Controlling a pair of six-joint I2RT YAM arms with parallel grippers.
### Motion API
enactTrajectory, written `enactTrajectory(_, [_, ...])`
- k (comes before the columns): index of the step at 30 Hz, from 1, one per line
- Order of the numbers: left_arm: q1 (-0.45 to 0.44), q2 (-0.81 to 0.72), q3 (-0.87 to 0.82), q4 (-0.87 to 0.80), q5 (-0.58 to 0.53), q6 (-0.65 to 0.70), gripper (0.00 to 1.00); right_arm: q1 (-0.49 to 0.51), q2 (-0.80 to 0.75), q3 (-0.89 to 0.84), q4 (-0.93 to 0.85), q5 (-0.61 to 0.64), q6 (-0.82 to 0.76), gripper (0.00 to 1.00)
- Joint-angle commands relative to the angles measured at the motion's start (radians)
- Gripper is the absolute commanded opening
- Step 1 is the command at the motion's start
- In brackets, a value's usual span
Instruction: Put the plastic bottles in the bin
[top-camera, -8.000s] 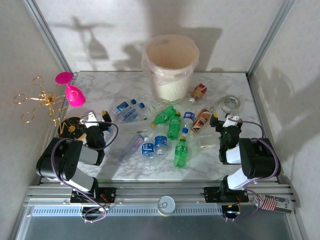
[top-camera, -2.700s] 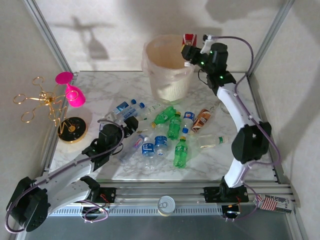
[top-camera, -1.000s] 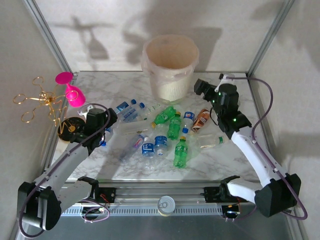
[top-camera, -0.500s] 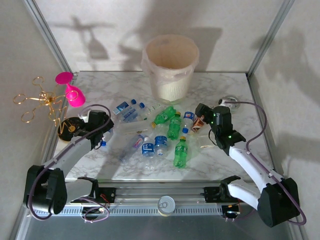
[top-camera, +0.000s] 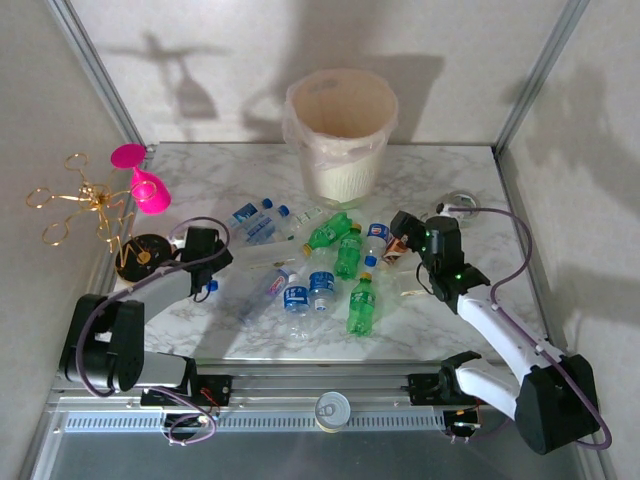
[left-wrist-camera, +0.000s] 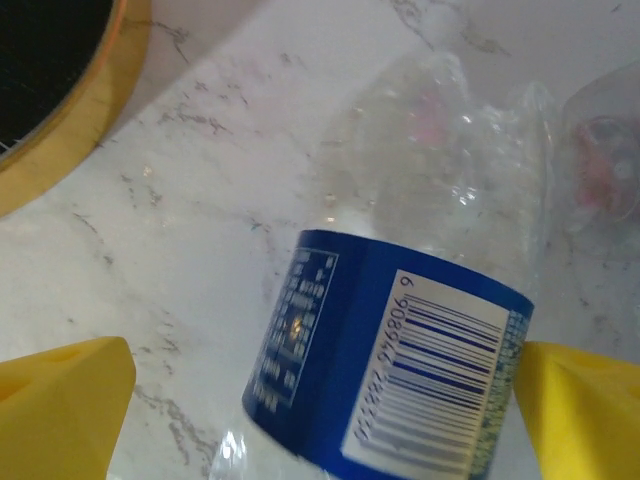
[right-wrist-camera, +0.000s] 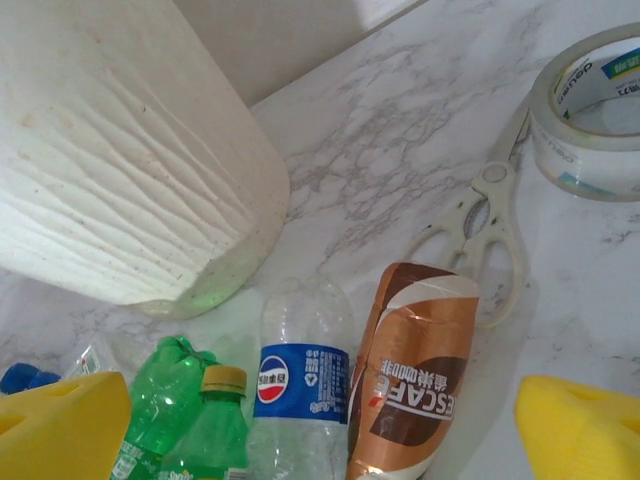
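The left gripper (left-wrist-camera: 320, 420) hung over the desk (left-wrist-camera: 190, 210), jaws spread either side of a blue-labelled clear bottle (left-wrist-camera: 400, 350); other plastic bottles (top-camera: 322, 278) lay mid-desk, near the bin (top-camera: 345, 172); the right gripper (right-wrist-camera: 320, 430), jaws spread, faced a brown bottle (right-wrist-camera: 415, 370).

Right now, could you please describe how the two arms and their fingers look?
The left arm and right arm have white links, black joints and a looping lilac cable each. The right arm shows small green lights. The fingers are yellow.
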Motion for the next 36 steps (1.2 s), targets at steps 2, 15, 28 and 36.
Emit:
enactTrajectory(2, [0.008,0.050,-0.005,0.030,0.032,0.017,0.94,-0.003,-0.025,-0.025,0.032,-0.036,-0.043,0.99])
enactTrajectory(15, [0.010,0.057,-0.017,0.052,0.039,0.017,0.66,-0.004,-0.014,-0.026,0.046,-0.086,-0.076,0.99])
enactTrajectory(28, [0.002,-0.203,-0.030,-0.047,0.092,-0.006,0.45,-0.002,0.003,-0.038,0.094,-0.189,-0.087,0.99])
enactTrajectory(36, [-0.071,-0.534,-0.030,-0.055,0.217,-0.147,0.40,0.000,0.038,-0.043,0.132,-0.332,-0.068,0.99])
